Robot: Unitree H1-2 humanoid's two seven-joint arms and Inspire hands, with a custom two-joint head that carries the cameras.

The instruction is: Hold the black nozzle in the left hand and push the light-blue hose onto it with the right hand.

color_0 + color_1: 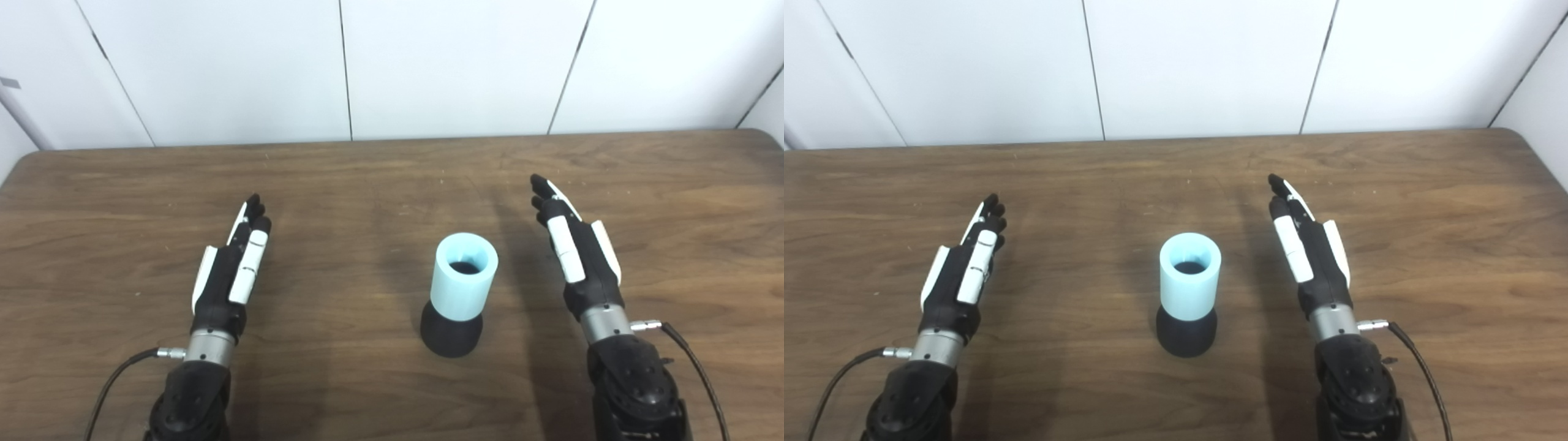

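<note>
The light-blue hose (463,277) stands upright near the middle of the brown wooden table (367,177), seated on the black nozzle (451,334). The nozzle's wider base rests on the table surface; the hose's open end faces up, with a dark bore visible inside. The joined pair stands free, touched by neither hand.

The left robot hand (229,269) lies to the left of the pair, well apart from it, with fingers stretched straight toward the far edge and lying close side by side; it holds nothing. The right robot hand (576,248) lies to the right of the pair, somewhat nearer to it, fingers likewise extended straight toward the far edge and holding nothing. Both are seen edge-on. A thin black cable (698,367) leaves the right wrist toward the near edge. White wall panels (453,61) stand behind the table.
</note>
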